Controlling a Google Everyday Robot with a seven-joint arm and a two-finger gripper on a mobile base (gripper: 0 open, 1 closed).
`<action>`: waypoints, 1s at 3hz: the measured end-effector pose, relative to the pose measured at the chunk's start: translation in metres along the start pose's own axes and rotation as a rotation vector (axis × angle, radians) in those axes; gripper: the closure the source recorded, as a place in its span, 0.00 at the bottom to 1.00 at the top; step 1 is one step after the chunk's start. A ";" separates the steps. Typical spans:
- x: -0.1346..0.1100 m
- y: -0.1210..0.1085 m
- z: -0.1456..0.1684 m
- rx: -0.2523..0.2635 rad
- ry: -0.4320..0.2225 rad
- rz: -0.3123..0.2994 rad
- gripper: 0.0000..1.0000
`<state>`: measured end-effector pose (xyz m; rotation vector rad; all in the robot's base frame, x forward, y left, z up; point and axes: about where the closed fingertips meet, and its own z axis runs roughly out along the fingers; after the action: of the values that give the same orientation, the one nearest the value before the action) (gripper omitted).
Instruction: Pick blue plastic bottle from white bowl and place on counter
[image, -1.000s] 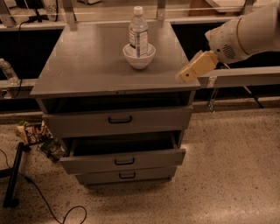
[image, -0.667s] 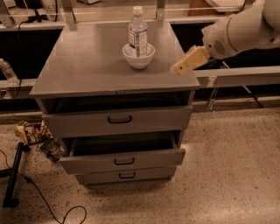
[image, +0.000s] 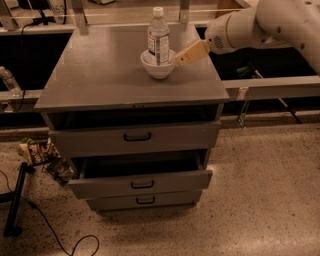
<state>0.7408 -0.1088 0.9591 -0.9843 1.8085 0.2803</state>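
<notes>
1. Tool (image: 179, 60) sits at the end of my white arm (image: 265, 22), which enters the view from the 2 o'clock corner. Its tan tip slopes down toward 8 o'clock.
2. That tip ends just beside the bowl (image: 150, 69), on the bowl's 3 o'clock side and level with the rim. I cannot tell whether it touches the rim.
3. I cannot tell whether the tool is released or clenched. It lies beside the bottle (image: 158, 40), not around it.
4. My target, the bottle, stands upright inside the bowl with its white cap on top and a pale label round its middle. It rises well above the bowl's rim.
5. From where I watch, the bowl rests on the grey worktop (image: 95, 75), a little toward 3 o'clock from the worktop's middle.
6. Under the worktop I see a cabinet with three drawers, each with a black handle. The top drawer (image: 100, 140) and the bottom drawer (image: 115, 202) look pushed in. The middle drawer (image: 100, 186) is pulled part way out.
7. At the 9 o'clock edge of my view, a small bottle (image: 10, 82) stands on a ledge beside the cabinet, well apart from the bowl.
8. On the speckled floor (image: 260, 200), some wrappers (image: 37, 150) lie at the cabinet's 8 o'clock. A black stand (image: 15, 200) and a cable (image: 55, 237) fill the 7 o'clock corner.
</notes>
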 end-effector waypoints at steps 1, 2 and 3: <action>-0.007 -0.009 0.050 -0.028 -0.073 0.055 0.00; -0.013 -0.011 0.088 -0.047 -0.132 0.099 0.00; -0.021 -0.015 0.112 -0.050 -0.184 0.125 0.00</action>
<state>0.8300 -0.0421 0.9297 -0.8521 1.7034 0.4796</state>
